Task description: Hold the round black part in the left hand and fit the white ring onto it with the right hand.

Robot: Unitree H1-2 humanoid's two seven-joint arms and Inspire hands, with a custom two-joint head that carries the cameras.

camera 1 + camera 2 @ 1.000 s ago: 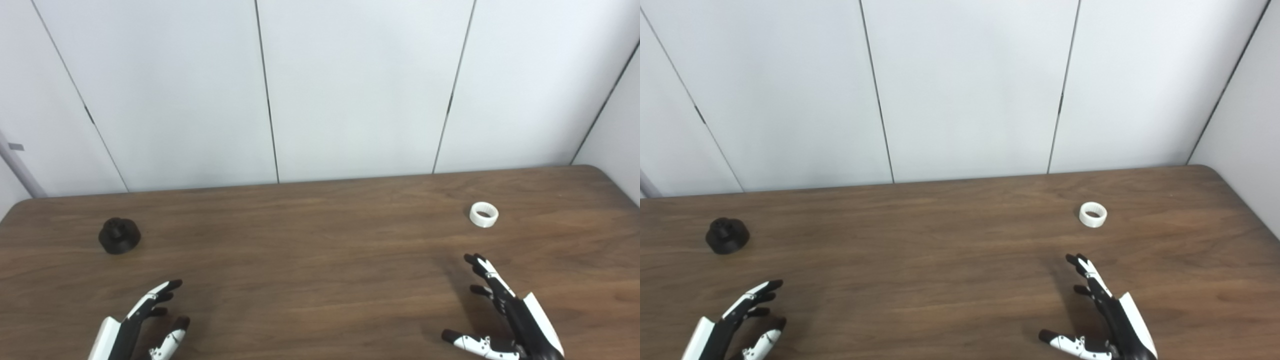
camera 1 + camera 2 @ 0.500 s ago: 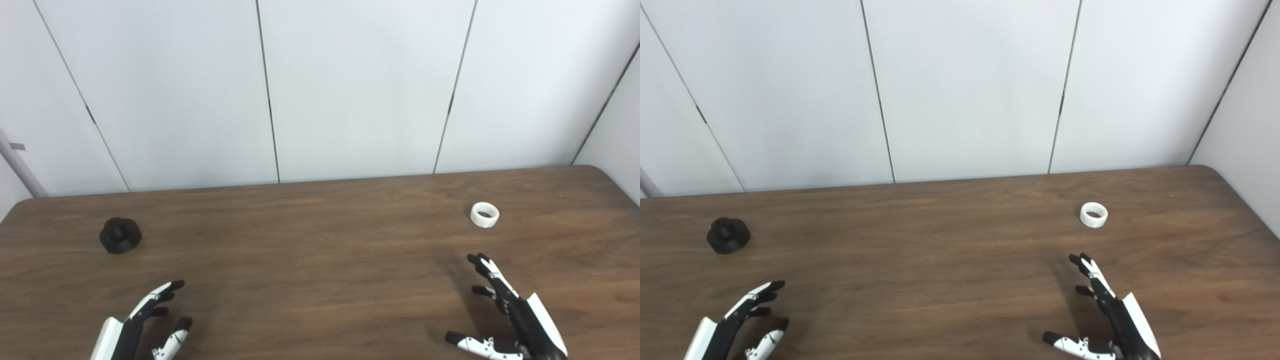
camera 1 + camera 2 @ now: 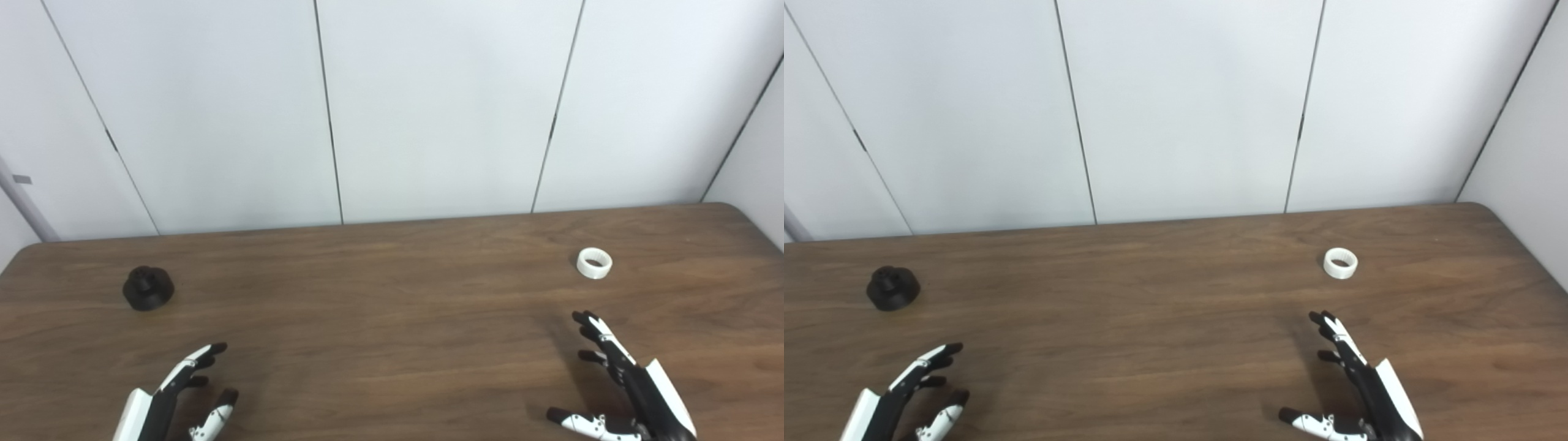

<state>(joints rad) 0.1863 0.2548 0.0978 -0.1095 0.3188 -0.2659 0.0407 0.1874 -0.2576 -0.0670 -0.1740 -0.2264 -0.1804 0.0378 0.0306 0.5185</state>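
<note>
The round black part [image 3: 148,288] sits on the brown table [image 3: 392,306] at the far left, with a small hub on top. Far across the table, at the right, lies the white ring [image 3: 594,263], its hole facing up. My left hand [image 3: 177,398] is low at the front left, open, fingers spread, well short of the black part. At the front right my right hand [image 3: 618,386] is open too, its fingers pointing toward the ring but a hand's length short of it. Neither hand holds anything.
White wall panels [image 3: 429,110] stand right behind the table's far edge. The table's rounded right corner [image 3: 741,211] lies close beyond the ring. A grey pole [image 3: 24,205] leans at the far left.
The whole picture has drifted slightly, so the camera moved a little. Both hands stay almost where they were, open.
</note>
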